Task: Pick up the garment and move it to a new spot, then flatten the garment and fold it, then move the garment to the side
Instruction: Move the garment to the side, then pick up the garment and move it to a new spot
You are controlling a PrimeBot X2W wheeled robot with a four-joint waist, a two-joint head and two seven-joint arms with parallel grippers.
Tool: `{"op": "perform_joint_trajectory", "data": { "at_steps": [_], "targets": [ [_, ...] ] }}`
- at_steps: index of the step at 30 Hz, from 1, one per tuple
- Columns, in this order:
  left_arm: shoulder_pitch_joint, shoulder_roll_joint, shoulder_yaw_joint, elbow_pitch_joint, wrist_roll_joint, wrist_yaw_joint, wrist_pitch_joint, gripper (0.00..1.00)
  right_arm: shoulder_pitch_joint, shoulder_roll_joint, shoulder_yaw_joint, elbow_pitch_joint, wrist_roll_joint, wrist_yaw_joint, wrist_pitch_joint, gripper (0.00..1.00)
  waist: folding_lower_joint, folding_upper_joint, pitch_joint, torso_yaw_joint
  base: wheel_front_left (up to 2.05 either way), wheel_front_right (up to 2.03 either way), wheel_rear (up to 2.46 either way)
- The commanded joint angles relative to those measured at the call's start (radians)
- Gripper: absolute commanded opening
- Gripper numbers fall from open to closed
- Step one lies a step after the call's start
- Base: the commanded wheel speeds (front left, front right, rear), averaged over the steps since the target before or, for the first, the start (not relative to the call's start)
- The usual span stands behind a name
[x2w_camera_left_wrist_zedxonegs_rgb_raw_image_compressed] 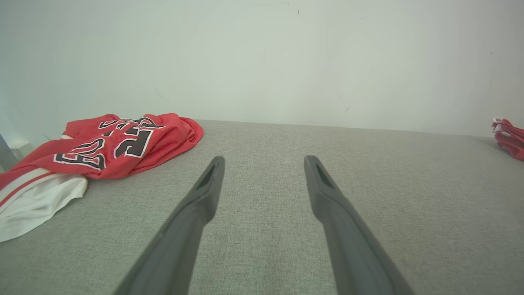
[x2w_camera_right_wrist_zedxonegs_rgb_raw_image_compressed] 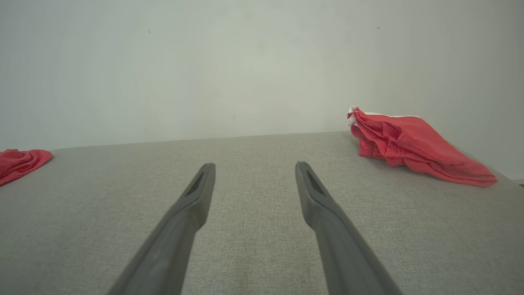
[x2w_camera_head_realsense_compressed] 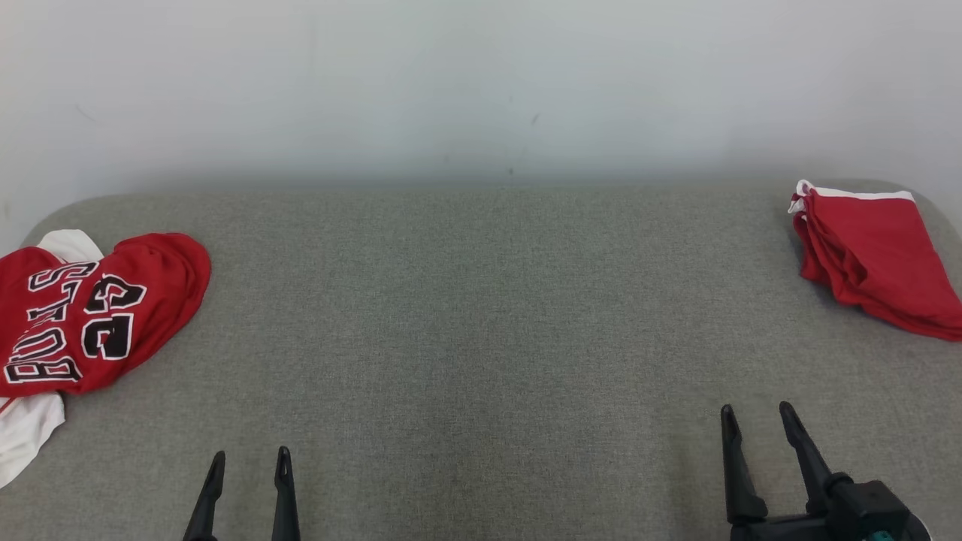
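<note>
Two red garments (lettered jersey (x2w_camera_head_realsense_compressed: 98,308), plain piece (x2w_camera_head_realsense_compressed: 872,255)), one grey surface (x2w_camera_head_realsense_compressed: 481,338), and two tools: left tool (x2w_camera_head_realsense_compressed: 251,454), right tool (x2w_camera_head_realsense_compressed: 755,409).

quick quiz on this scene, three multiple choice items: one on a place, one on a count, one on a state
1. Where does the jersey with black lettering lie on the grey table?
A. at the robot's left edge
B. in the centre
C. at the far right corner

2. How many red cloth heaps lie on the table?
A. one
B. two
C. four

3. How do the left tool and the right tool stand?
A. both open and empty
B. both shut on cloth
C. left open, right shut

Answers:
1 A: in the head view the jersey lies at the left edge, partly over white cloth.
2 B: there is the jersey, plus a folded red garment at the far right.
3 A: each wrist view shows spread fingers with bare table between them.
</note>
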Motion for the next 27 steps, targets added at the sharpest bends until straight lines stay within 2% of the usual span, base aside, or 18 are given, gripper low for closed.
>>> {"op": "perform_joint_trajectory", "data": {
  "at_steps": [1,8,27],
  "targets": [
    [0.017,0.0,0.001,0.005,0.011,-0.004,-0.003,1.0,0.015,0.004,0.005,-0.004,-0.013,-0.002,0.0,1.0,0.0001,0.0001,-0.013,0.007,0.0,0.0,0.0],
    [0.017,0.0,-0.001,0.034,0.053,-0.009,-0.003,1.0,0.044,0.009,0.028,-0.005,-0.035,-0.002,0.0,1.0,0.0001,0.0001,-0.019,-0.005,0.0,0.0,0.0],
    [0.022,0.0,0.023,0.045,0.031,0.002,-0.003,1.0,0.037,0.01,0.038,0.029,-0.009,-0.002,0.0,1.0,0.0001,0.0001,-0.026,-0.008,0.0,0.0,0.0]
  ]
}}
